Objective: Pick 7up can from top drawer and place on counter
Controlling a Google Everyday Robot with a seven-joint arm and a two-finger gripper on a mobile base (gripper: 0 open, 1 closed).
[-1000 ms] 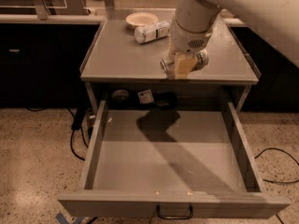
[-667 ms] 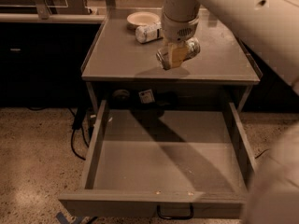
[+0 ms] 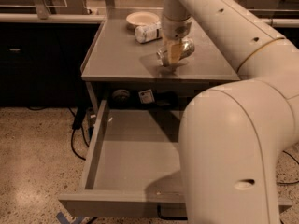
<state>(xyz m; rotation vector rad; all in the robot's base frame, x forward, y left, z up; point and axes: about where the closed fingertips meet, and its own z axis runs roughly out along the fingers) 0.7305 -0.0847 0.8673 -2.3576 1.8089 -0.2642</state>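
The jaws are clamped across the 7up can [image 3: 186,47], which the gripper [image 3: 174,57] holds low over the middle of the counter [image 3: 117,55]. The can's long axis lies roughly level, crosswise to the fingers, so it may roll once released. The top drawer [image 3: 131,157] stands open below the counter's front edge.

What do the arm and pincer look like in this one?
The arm is cream-white, made of smooth rounded shells with small dark holes and a thin yellow seam band. The pincer, gripping the can over the counter, has tan fingers.

High front view, claw [image 3: 173,59] over counter [image 3: 119,55]
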